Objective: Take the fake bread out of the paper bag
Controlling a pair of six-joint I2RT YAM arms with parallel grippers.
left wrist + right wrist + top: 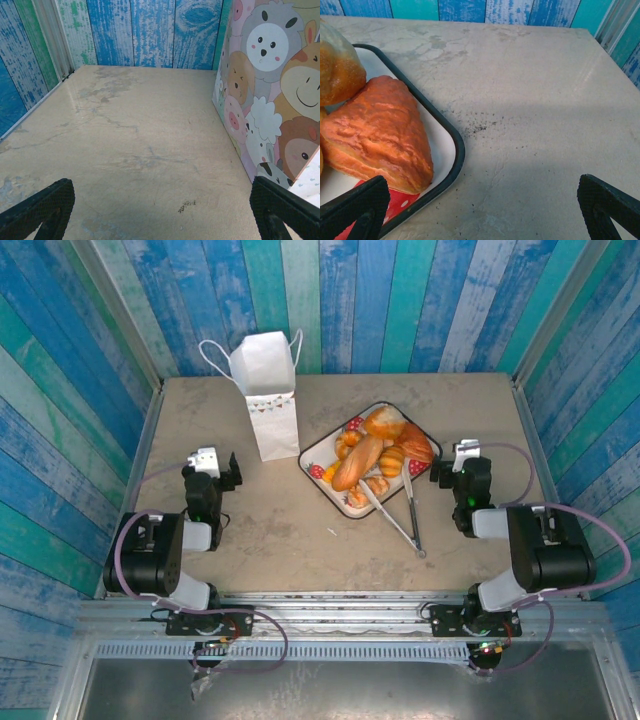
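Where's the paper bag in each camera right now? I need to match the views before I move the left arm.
Top external: the paper bag stands upright at the back left of the table, left of the tray.
Left wrist: its cartoon-animal side runs down the right edge.
Right wrist: the tray's corner and a triangular pastry at left.
Shared landmark: the blue plank back wall.

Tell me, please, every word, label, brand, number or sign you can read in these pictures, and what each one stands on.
No text can be read.
The paper bag: cartoon animal faces, no letters; seen from above, its band of coloured triangles is too small to tell.
The dark mark on the table: perhaps writing, too small and blurred to read.
The tray: red dotted print, no words.
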